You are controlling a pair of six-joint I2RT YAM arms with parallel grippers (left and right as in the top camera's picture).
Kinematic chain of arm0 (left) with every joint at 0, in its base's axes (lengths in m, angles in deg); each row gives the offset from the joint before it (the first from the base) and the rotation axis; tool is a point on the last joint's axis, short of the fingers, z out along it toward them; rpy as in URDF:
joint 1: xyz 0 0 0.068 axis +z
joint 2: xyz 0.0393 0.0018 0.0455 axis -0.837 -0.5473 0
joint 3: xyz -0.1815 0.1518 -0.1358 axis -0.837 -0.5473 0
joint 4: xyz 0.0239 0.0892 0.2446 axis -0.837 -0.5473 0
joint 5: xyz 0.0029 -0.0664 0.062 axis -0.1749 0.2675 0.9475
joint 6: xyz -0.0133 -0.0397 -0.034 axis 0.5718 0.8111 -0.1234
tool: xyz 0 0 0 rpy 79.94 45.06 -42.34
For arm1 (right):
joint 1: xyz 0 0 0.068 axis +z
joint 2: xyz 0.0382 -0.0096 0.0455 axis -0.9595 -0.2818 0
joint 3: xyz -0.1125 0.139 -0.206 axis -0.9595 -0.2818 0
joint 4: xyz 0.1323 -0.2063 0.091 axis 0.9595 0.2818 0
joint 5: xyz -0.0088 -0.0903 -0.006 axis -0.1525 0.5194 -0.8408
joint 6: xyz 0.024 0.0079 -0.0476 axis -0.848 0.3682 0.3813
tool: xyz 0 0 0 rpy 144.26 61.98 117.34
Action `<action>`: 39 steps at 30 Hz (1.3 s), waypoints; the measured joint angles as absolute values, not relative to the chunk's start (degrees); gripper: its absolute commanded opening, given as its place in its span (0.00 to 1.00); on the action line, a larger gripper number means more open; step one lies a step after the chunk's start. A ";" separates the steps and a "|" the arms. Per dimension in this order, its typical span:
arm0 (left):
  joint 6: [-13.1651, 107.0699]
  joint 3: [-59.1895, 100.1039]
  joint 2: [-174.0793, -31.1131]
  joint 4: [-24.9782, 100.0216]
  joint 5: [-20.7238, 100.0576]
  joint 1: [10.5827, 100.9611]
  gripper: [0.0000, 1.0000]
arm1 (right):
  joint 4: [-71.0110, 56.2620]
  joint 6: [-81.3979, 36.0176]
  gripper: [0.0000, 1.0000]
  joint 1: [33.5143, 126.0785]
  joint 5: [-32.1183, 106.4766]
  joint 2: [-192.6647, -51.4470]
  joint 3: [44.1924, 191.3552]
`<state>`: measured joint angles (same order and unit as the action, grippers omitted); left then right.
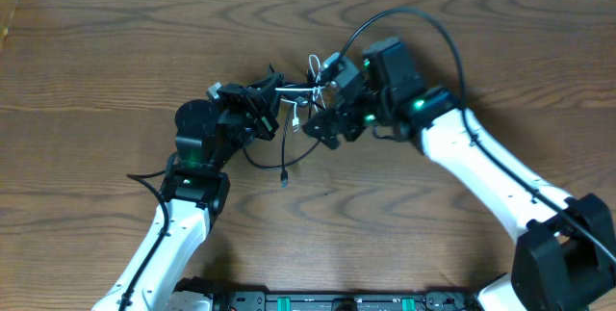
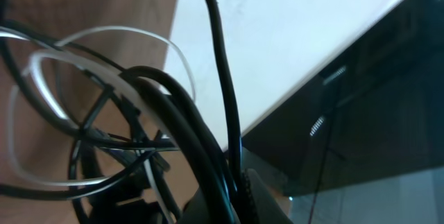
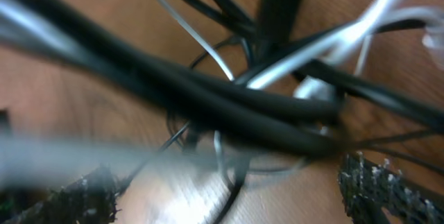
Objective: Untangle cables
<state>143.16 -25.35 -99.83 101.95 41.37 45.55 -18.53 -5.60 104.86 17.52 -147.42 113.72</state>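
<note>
1. Brown wood-grain counter (image 1: 96,61) fills the overhead view, with a pale strip along its far edge.
2. A few thin black and white cables (image 1: 300,94) hang in one knotted tangle near the middle of the counter, with small white loops sticking up at the tangle's far side.
3. One thin black strand trails out of the tangle toward the near edge and ends in a small plug (image 1: 285,178) hanging above the wood.
4. In the left wrist view the cables (image 2: 104,113) show as white loops crossed by black strands, close to the lens and above the wood.
5. The left tool (image 1: 272,99) meets the tangle from its left side. It is clenched, and the black strands run down into it at the bottom of its own view.
6. The right tool (image 1: 327,101) meets the tangle from its right side, with one finger on the far side and one on the near side.
7. In the right wrist view that tool (image 3: 232,193) is released, its two rough dark fingertips (image 3: 381,189) spread wide. The blurred cables (image 3: 229,106) cross just beyond them; I cannot tell whether they touch.
8. A thick black arm cable (image 1: 404,14) arches over the counter on the tangle's far right, above the white right arm (image 1: 481,162).
</note>
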 measured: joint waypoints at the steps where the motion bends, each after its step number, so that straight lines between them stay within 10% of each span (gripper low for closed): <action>1: 143.16 -25.35 -99.83 102.75 41.52 45.53 0.08 | -21.16 -6.98 0.98 106.04 19.84 -147.44 112.67; 4: 143.16 -25.35 -99.83 105.35 41.79 45.51 0.08 | -26.49 -12.35 0.86 108.59 26.57 -147.57 110.18; 7: 143.16 -25.38 -99.83 107.93 41.98 45.53 0.08 | -32.15 -17.82 0.22 109.49 31.64 -148.54 108.52; 10: 143.16 -25.38 -99.83 108.06 42.09 45.53 0.07 | -33.70 -21.97 0.01 109.49 34.24 -150.07 107.84; 28: 143.16 -25.44 -99.74 107.54 44.32 51.00 0.08 | -2.77 -27.04 0.02 93.31 37.17 -150.87 107.14; 35: 141.04 -25.46 -99.74 107.56 42.81 51.04 0.08 | -1.77 -26.71 0.35 87.06 34.00 -150.94 107.14; 39: 133.04 -25.44 -99.74 107.74 39.14 51.04 0.08 | -2.21 -22.62 0.38 86.60 24.12 -150.94 107.14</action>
<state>133.04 -25.44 -99.74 107.74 39.14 51.04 -2.21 -22.62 86.60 24.12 -150.94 107.14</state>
